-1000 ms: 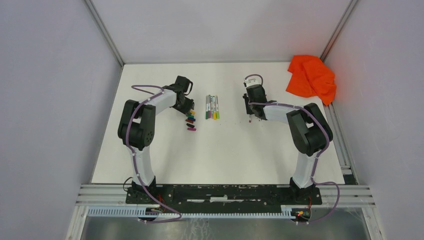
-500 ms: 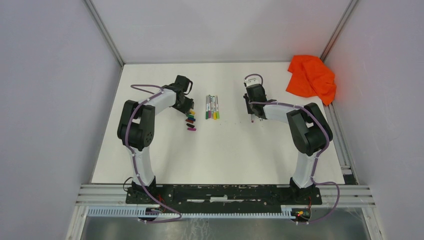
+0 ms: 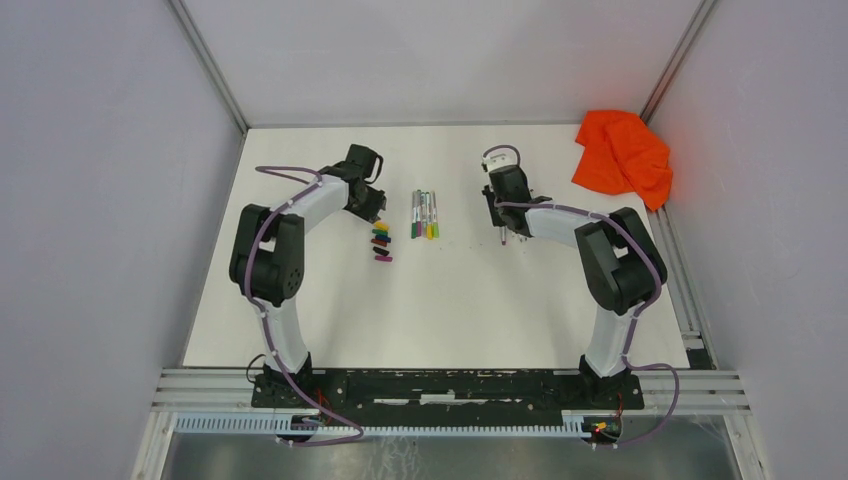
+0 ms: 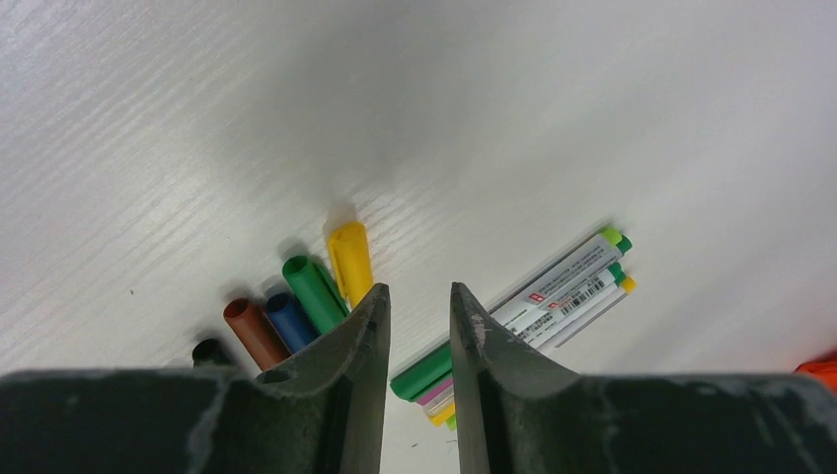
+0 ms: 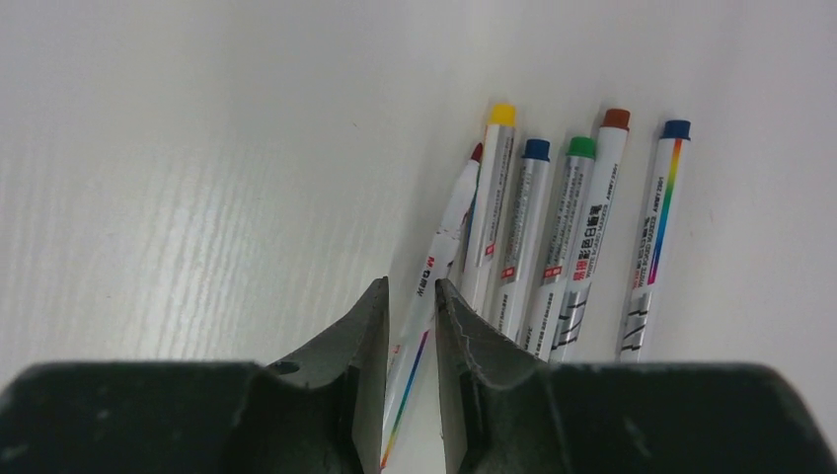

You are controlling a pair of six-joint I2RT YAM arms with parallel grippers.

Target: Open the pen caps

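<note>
1. The left claw [image 4: 418,299] hangs over the far half of the table [image 3: 450,300]. Its jaws are slightly apart and grip nothing; bare table shows through the gap.
2. The caps [image 4: 314,291] lie loose in a tight cluster just beside its left finger: yellow, green, blue, brown and black, side by side.
3. The pens [image 3: 424,213] lie in a close parallel row just right of the caps, between the two claws. Their near ends are green, purple, yellow and light green.
4. The right claw [image 5: 410,296] is slightly open over a red-ended pen [image 5: 451,225], which runs lengthwise through the narrow gap. It lies loose right of the row, apart from it.
5. A crumpled orange cloth [image 3: 622,155] sits in the far right corner, well apart from everything else.
</note>
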